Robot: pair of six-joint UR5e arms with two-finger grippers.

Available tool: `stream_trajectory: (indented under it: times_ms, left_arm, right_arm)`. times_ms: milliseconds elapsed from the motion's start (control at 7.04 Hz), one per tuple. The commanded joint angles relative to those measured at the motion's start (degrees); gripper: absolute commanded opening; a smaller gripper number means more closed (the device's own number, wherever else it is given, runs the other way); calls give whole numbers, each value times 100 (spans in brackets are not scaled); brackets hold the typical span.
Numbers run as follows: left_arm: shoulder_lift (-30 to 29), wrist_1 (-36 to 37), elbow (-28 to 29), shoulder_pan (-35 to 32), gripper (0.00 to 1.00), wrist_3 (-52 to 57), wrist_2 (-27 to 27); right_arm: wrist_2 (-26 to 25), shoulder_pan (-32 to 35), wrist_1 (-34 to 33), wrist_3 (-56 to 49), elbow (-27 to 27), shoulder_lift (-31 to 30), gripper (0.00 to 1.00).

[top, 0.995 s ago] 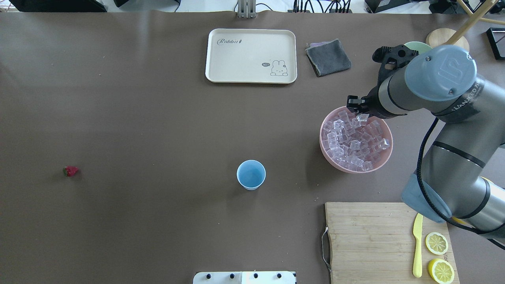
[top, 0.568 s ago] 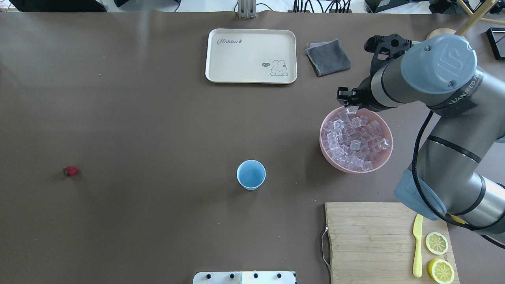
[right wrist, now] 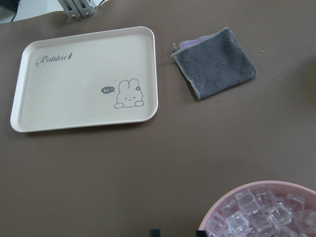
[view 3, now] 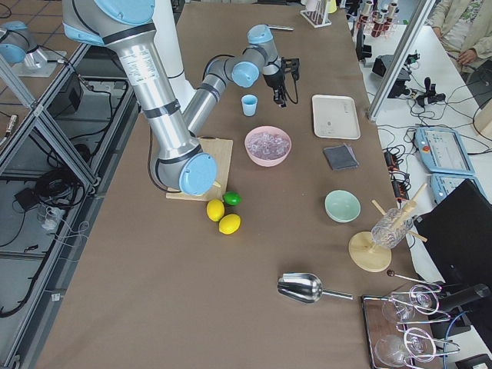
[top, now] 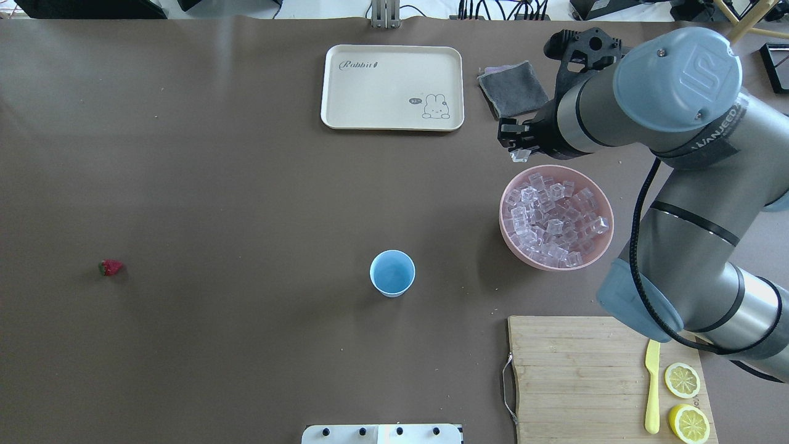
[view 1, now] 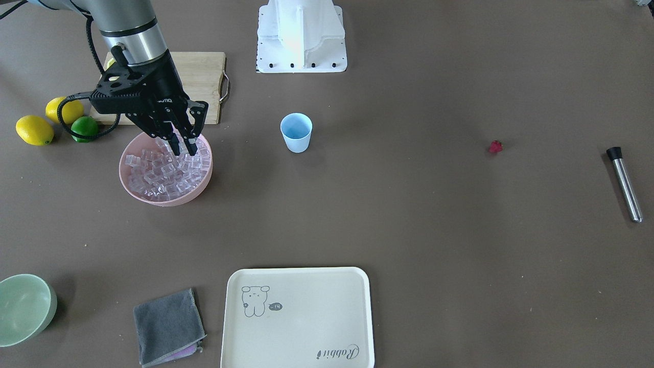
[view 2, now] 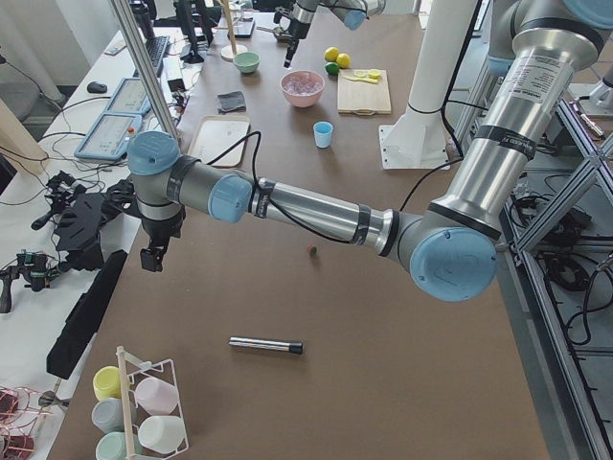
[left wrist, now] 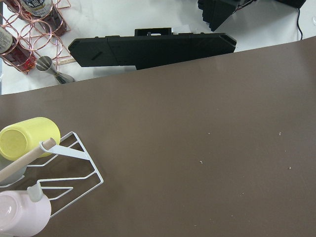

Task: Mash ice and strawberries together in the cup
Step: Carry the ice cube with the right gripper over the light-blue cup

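Observation:
My right gripper (top: 516,150) is shut on one clear ice cube (top: 520,156), raised just past the far rim of the pink bowl (top: 506,231). The bowl is full of ice (top: 555,222). In the front view the right gripper (view 1: 183,148) hangs over the bowl's ice (view 1: 163,174). The light blue cup (top: 392,273) stands upright near the table's middle, to the left of the bowl. The strawberry (top: 110,267) lies alone far to the left. My left gripper (view 2: 149,259) shows only in the left side view, off the table's end; I cannot tell its state.
A cream tray (top: 392,86) and a grey cloth (top: 513,89) lie at the far side. A cutting board (top: 573,370) holds a yellow knife (top: 652,382) and lemon halves (top: 682,380). A metal rod (view 1: 624,184) lies beyond the strawberry. A green bowl (view 1: 23,306) stands nearby.
My right gripper has lifted out of the pink bowl with an ice cube and moved away and to the left, past the bowl's far rim. Nothing else moved.

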Motion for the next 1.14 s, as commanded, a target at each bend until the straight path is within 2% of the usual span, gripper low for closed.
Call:
stream_trajectory:
  times_ms: [0, 284, 568, 995]
  left_arm:
    - [6, 0, -8, 0, 98, -1, -6]
    - [24, -17, -43, -9, 98, 8, -14]
    - [76, -9, -96, -44, 98, 16, -14]
    - [85, 0, -35, -17, 98, 25, -541]
  right_arm:
    - [-102, -246, 41, -24, 0, 224, 0]
    - [-427, -684, 355, -50, -18, 426, 0]
    - [-1049, -1404, 428, -103, -88, 480, 0]
    - [-1167, -1793, 463, -173, -457, 796, 0]
